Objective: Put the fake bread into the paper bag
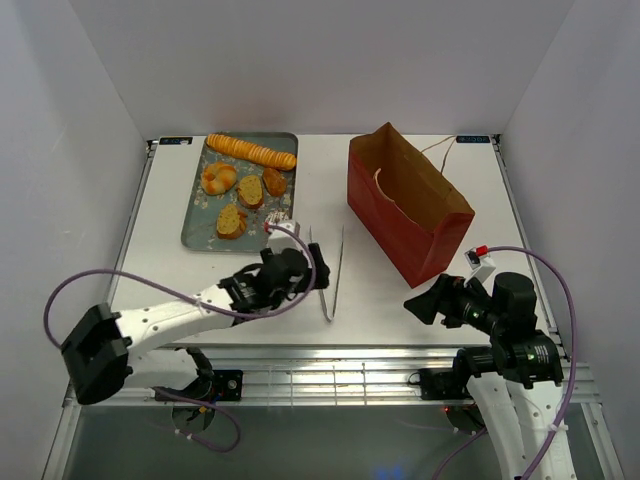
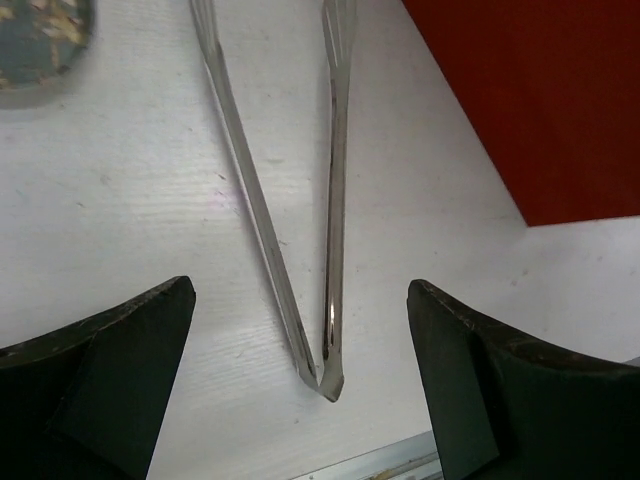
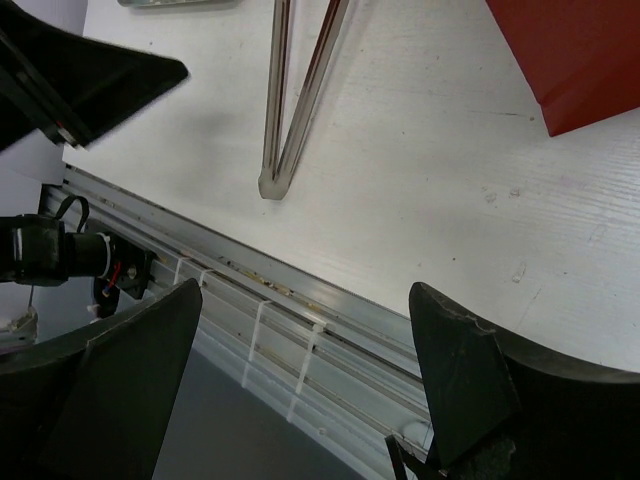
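Fake bread [image 1: 252, 151] on tray [image 1: 200, 226], red paper bag [image 1: 400, 218]

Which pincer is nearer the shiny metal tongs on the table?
Left. The left pincer sits right at the tongs' joined end; the right pincer sits apart, by the red paper bag.

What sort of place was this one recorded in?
Probably a robotics lab test cell, not a bakery: a white table boxed in by bare white walls, two arms mounted on a metal rail, fake bread on a tray.
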You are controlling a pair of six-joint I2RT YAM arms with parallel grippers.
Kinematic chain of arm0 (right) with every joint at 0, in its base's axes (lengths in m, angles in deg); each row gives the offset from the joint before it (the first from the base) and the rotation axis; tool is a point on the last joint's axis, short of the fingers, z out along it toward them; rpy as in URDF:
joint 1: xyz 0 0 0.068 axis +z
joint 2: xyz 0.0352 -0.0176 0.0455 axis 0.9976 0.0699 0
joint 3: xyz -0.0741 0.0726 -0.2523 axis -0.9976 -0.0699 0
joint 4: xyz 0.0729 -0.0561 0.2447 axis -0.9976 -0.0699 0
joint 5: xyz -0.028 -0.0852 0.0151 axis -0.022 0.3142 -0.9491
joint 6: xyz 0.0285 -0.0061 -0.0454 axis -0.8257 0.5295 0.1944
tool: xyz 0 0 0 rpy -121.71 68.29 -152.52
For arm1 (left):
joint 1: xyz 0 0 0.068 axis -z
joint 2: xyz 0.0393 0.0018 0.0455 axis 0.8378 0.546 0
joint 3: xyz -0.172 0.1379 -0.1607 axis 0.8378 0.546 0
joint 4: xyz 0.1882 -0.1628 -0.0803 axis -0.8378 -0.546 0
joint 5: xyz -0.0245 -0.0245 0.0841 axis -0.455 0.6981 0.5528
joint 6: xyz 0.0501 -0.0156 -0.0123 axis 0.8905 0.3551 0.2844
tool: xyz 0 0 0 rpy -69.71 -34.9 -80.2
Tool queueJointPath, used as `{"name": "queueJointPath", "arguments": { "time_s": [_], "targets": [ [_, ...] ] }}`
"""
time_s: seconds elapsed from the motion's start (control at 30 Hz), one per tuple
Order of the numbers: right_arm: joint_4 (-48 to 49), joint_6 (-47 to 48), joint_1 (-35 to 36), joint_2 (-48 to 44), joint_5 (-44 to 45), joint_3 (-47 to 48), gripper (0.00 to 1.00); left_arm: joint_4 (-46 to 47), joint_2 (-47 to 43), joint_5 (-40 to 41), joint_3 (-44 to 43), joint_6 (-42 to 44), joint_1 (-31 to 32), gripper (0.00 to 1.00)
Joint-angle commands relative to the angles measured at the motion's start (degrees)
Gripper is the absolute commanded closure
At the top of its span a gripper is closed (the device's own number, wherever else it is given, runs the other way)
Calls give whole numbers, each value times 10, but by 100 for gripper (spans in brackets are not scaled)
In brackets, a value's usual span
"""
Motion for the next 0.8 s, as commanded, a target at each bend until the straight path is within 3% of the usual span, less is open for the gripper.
{"name": "queueJointPath", "arguments": {
  "time_s": [0.0,0.1,0.2,0.27,0.33,0.53,0.77],
  "targets": [
    [9,8,3,-6,-7,20,10,44,71,204,-15,-19,109,2],
    [9,10,3,-10,-14,20,10,88,154,295,-18,-21,156,2],
    [5,11,3,-18,-21,21,10,105,216,311,-28,-36,164,2],
    [3,11,3,-24,-23,21,10,119,247,309,-28,-26,166,2],
    [2,11,3,-32,-26,19,10,207,257,301,-16,32,166,2],
    [-4,8,3,-46,-28,20,10,329,286,252,10,114,166,2],
    [2,4,3,-52,-30,27,10,363,314,230,32,92,132,6]
  ]
}}
